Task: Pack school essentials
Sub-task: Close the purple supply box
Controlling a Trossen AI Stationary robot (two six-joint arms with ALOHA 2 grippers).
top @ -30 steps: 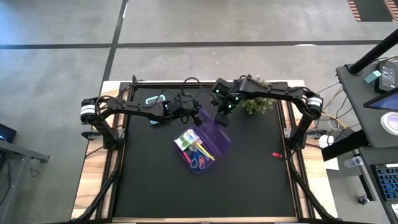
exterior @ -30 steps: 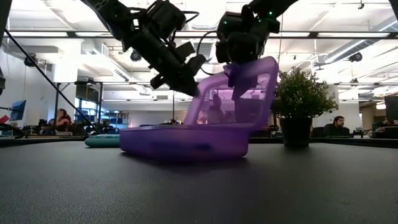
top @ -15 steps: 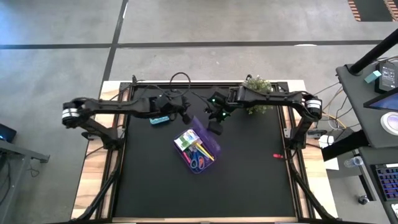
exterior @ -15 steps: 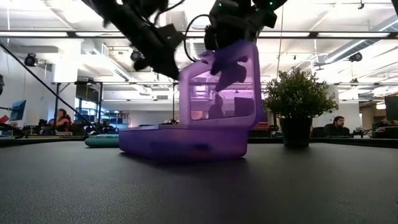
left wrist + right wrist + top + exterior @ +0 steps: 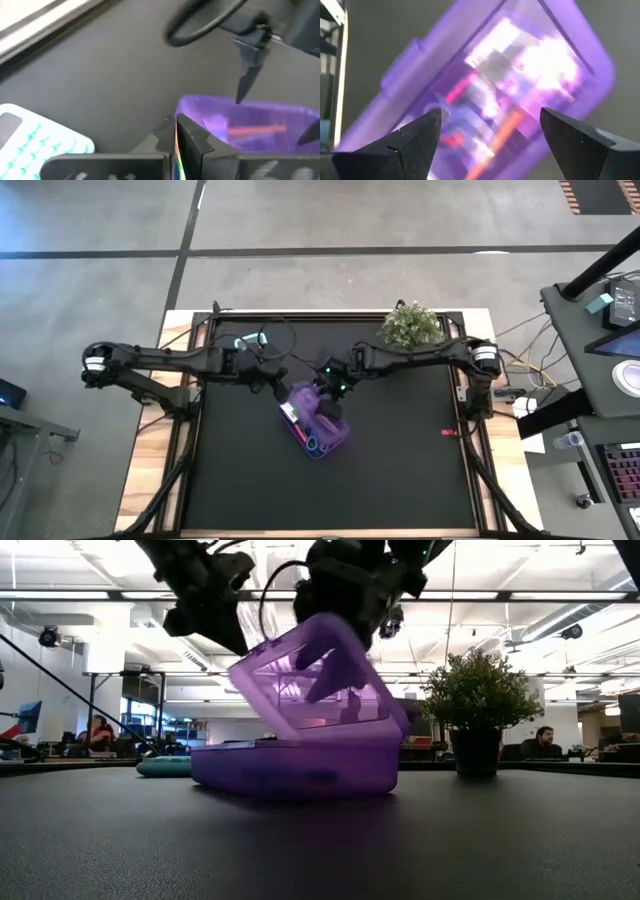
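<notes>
A purple see-through box (image 5: 318, 423) sits mid-table with pens, scissors and a pad showing through it (image 5: 495, 100). Its lid (image 5: 310, 675) slants over the base, hinged at the table's right side, with the free edge raised. My right gripper (image 5: 330, 387) (image 5: 490, 132) is open above the lid's outer face. My left gripper (image 5: 273, 380) (image 5: 177, 142) is shut and hovers off the box's far-left corner, raised above the lid's free edge (image 5: 240, 670) in the low view. My right gripper comes at the lid from above, fingers spread over its outer face (image 5: 470, 75). One finger (image 5: 322, 672) shows dark through the lid in the low view and seems to rest on that face. The lid stays tilted, with its hinge edge (image 5: 395, 725) on the base.
A teal-and-white calculator-like thing (image 5: 250, 340) (image 5: 40, 142) lies near the far-left part of the table. A potted plant (image 5: 410, 326) (image 5: 478, 705) stands at the far right. A small red item (image 5: 445, 430) lies to the right. The near half is bare black mat (image 5: 320, 490).
The lid swung from leaning open toward the table's right, through upright, to slanting down over the base. My right gripper moved with it toward the table's left and near side. My left gripper drew back toward the left edge, away from the lid.
</notes>
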